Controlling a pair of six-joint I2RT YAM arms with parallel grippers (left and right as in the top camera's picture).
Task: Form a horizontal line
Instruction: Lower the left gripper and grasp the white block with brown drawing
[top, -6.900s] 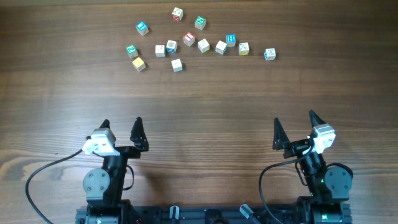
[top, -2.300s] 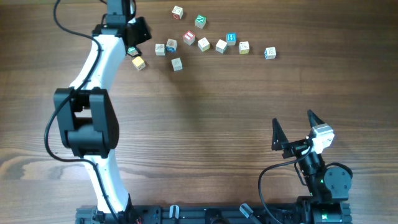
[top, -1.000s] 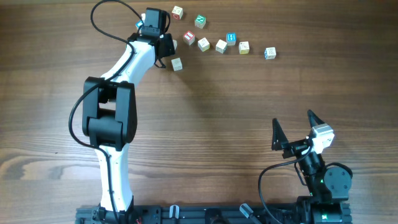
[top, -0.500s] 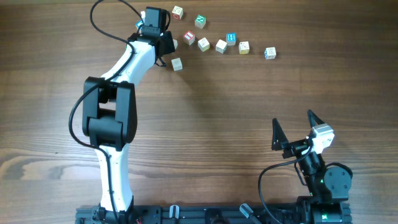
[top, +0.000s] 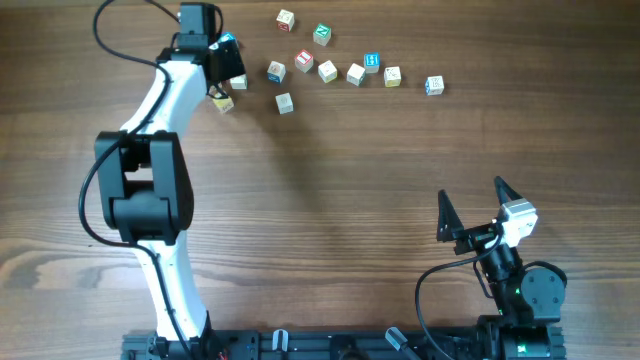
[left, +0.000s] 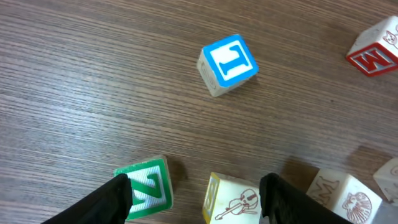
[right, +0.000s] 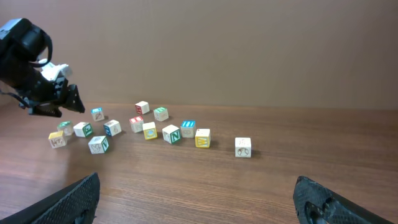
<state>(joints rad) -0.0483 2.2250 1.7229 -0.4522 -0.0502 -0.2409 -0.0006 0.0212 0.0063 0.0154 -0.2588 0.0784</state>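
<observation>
Small white and pale yellow cubes of the horizontal line lie in a loose, uneven row across the far table, from a white cube to a blue-marked one. My left gripper hovers open at the row's left end. A green Z cube lies by its left finger, and a violin cube sits between the fingers, ungripped. A white M cube lies outside the right finger. My right gripper rests open and empty near the front right.
Loose cubes lie around the row: a blue-faced one, a red one, a green one, a blue one, a white one and a yellowish one. The left arm stretches across the left side.
My left gripper has swung left along the far table and opened. A white cube now lies bare just to its right. The right arm has not moved.
</observation>
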